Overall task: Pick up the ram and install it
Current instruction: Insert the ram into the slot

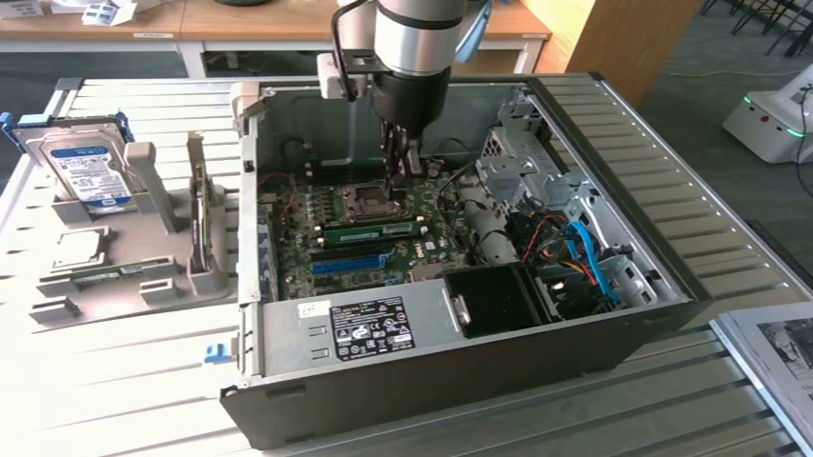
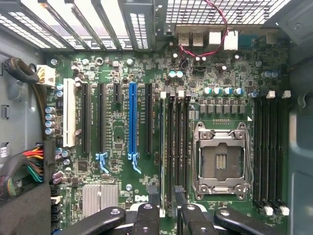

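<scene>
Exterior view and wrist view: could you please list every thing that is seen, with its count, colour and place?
computer case: one, black, open, on the slatted table
motherboard: one, green, inside the case
ram: two, green, one standing in a slot beside the CPU socket, one in the grey holder at the exterior view's left
blue slot: one, blue, on the motherboard
hard drive: one, silver with a blue-white label, in a grey holder at the exterior view's left
arm: one, silver, reaching into the case
hand: one, black, above the motherboard

One computer case (image 1: pixel 508 376), one motherboard (image 2: pixel 117 134), two rams (image 1: pixel 371 228), one hard drive (image 1: pixel 87 171), one blue slot (image 2: pixel 132 122).
</scene>
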Motion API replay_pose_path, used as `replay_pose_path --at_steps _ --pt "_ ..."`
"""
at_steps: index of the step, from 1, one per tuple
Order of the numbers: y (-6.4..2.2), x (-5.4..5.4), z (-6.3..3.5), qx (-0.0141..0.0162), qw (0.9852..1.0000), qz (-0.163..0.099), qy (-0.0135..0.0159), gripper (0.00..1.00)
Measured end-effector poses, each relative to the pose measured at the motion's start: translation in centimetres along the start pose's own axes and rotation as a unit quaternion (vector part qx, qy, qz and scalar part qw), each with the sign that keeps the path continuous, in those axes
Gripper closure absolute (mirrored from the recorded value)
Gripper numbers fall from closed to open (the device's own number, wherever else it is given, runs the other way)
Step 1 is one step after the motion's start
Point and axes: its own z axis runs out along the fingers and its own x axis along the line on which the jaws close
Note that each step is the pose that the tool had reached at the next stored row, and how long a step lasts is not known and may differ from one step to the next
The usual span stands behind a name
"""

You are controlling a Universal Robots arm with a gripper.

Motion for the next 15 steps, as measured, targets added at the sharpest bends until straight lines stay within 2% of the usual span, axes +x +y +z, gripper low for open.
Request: replay_pose_path --at_steps 15 --pt "0.01 0.0 -1.41 0.0000 1.0000 0.000 0.0012 0.75"
